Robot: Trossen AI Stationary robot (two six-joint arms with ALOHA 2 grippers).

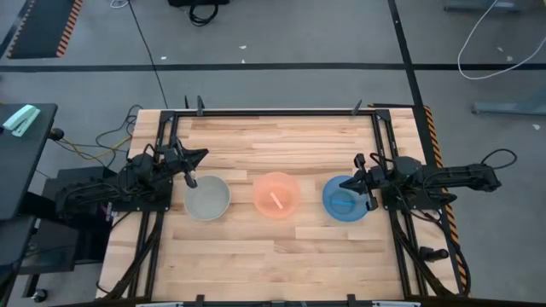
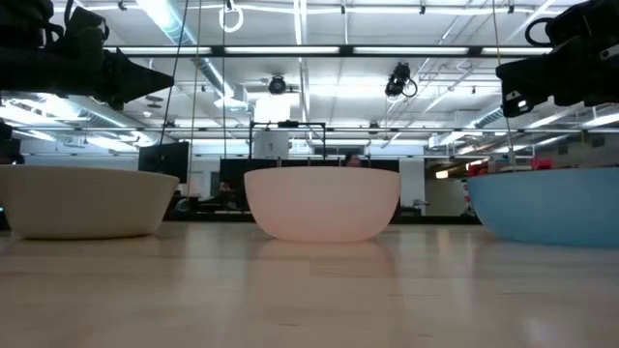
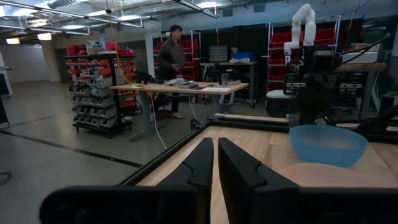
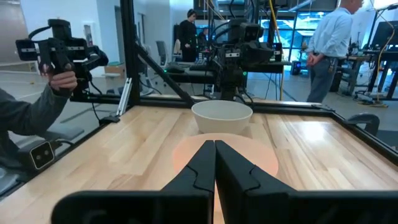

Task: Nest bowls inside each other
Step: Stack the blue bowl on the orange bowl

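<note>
1. Worktop (image 1: 281, 264) of pale wooden planks, framed by black metal rails (image 1: 273, 112), stands on a grey floor crossed by dark tape lines (image 1: 256, 66).
2. Beyond the worktop lies an open workshop: ceiling strip lights (image 2: 300, 48), red-fronted shelving (image 3: 93, 93), a far table (image 3: 180, 90) with a person (image 3: 171, 59) standing behind it, and a white robot arm (image 3: 301, 25) farther right.
3. In the right wrist view a person in a pale shirt (image 4: 329, 43) stands in the background, and a grey-sleeved hand (image 4: 62, 78) holds a black device (image 4: 59, 46) at the edge.
4. Three round, shallow plastic bowls sit upright in a row across the middle of the worktop, apart from one another and none nested.
5. The pale grey-white bowl (image 1: 207, 198) is on the left, the salmon-orange bowl (image 1: 276, 195) in the centre, the blue bowl (image 1: 345, 199) on the right.
6. The left hand (image 1: 189, 177) hangs over the far left rim of the grey-white bowl; its fingers (image 3: 199, 168) are nearly together and hold nothing.
7. The right hand (image 1: 364, 192) hangs over the right side of the blue bowl; its fingers (image 4: 202, 165) are closed together, empty.
</note>
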